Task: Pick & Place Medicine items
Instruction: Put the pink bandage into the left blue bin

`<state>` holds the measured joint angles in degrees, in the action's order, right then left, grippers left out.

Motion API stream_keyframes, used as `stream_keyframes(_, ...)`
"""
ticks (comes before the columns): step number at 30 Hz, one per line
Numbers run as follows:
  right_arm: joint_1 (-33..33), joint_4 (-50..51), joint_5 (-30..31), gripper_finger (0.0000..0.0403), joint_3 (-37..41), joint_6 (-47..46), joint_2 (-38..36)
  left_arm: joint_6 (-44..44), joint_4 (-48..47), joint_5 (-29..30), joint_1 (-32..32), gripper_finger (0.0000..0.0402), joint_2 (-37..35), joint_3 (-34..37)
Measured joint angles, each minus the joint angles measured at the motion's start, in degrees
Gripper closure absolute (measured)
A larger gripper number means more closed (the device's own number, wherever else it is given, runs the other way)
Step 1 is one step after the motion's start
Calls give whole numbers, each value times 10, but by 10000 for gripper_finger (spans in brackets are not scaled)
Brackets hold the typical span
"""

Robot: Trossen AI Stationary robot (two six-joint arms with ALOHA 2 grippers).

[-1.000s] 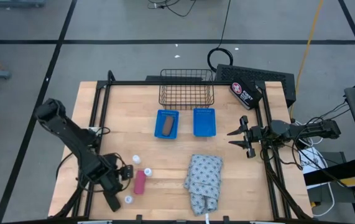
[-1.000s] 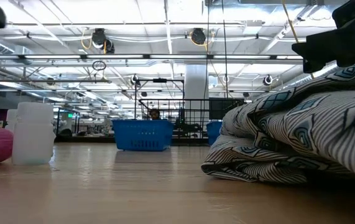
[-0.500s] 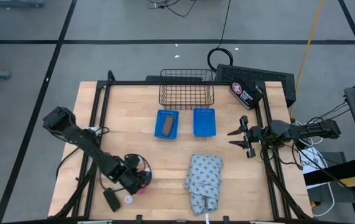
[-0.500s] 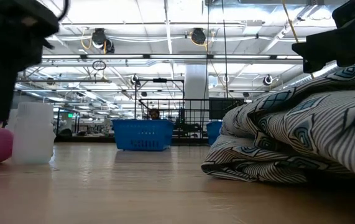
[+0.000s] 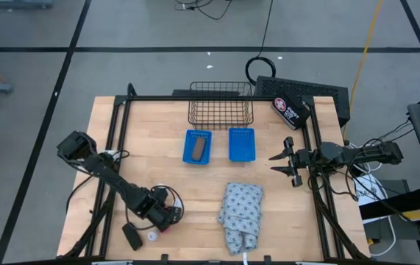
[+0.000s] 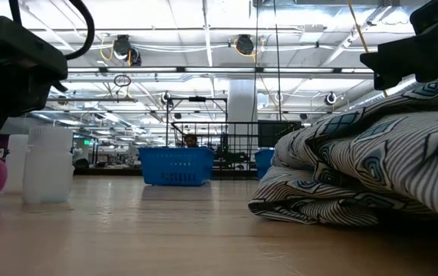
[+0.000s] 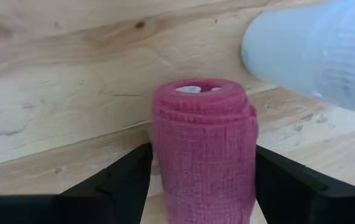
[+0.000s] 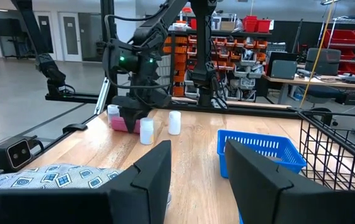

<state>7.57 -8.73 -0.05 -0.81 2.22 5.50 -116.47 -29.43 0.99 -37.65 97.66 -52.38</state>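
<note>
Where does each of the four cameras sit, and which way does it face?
High: overhead, straight down on the table; both arms show.
Low: at tabletop height, level across to the blue bin; left arm's dark bulk at the edge.
Left wrist: on the left arm, facing the pink roll between the left gripper fingers.
Right wrist: on the right arm, right gripper open, facing across the table toward the left arm.
Shared: high and left wrist views both show the pink roll.

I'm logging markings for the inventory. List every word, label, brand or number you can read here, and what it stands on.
Black pouch, red-and-white label: lettering shows, too small and blurred to read.
Pink roll: no text.
White bottles: no readable label.
Blue baskets: no text.
Patterned cloth: pattern only, no words.
Nothing else is readable.
</note>
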Motion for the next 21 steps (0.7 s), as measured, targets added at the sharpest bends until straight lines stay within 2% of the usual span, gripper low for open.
stream_keyframes(4,0,0,0,264,0,0,0,-1,-2,-5,0,165,-3,2)
stream_keyframes(13,0,0,0,264,0,0,0,29,25,-37,0,302,-21,3)
stream_keyframes(17,0,0,0,264,0,0,0,54,24,8,1,314,-71,-2)
stream_keyframes(21,0,0,0,264,0,0,0,80,7,74,4,295,-130,-2)
